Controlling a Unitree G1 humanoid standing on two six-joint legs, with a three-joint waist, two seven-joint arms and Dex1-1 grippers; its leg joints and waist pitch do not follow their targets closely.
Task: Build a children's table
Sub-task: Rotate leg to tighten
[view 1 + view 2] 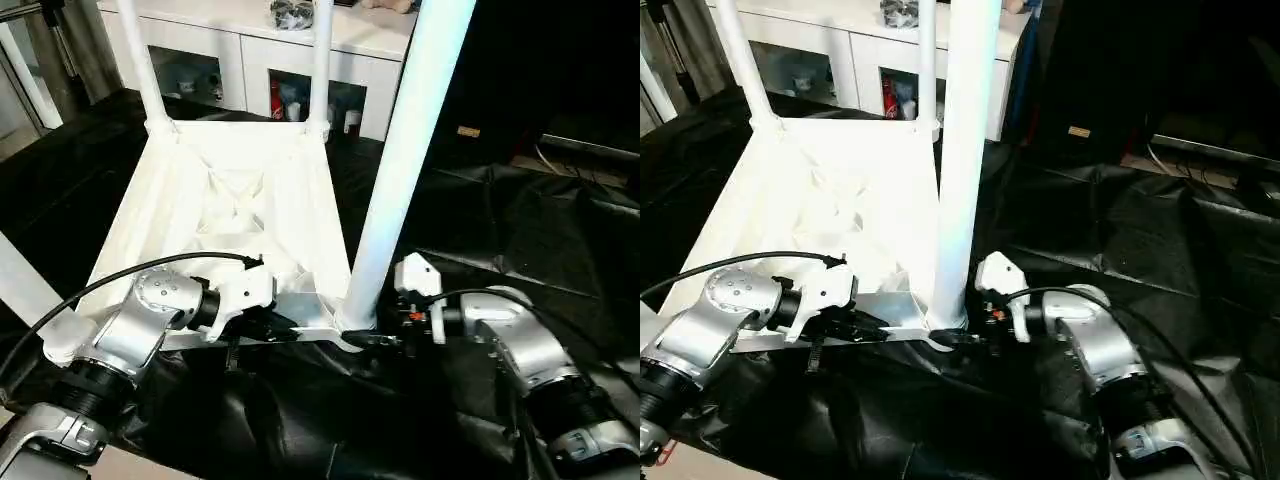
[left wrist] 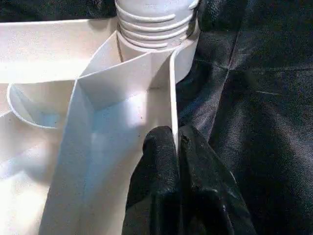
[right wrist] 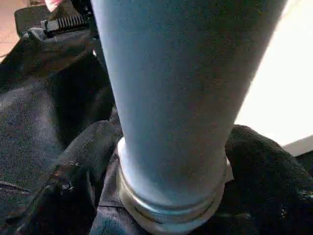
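At the near corner socket of the upturned table top (image 1: 235, 190): left gripper (image 2: 175, 147) fingers clenched on the thin rim; right gripper (image 1: 385, 340) fingers spread around the leg (image 1: 400, 170); probably light, stiff, slippery plastic; best held low by the socket.

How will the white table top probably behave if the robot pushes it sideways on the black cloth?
The table top would probably stay stiff, since its underside is ribbed. It looks like thin-walled plastic, so it is likely light for its size. Lying flat on the smooth black cloth, it may slide rather than tip, though the upright legs could make it wobble. The left pincer, shut on the rim, should steady it.
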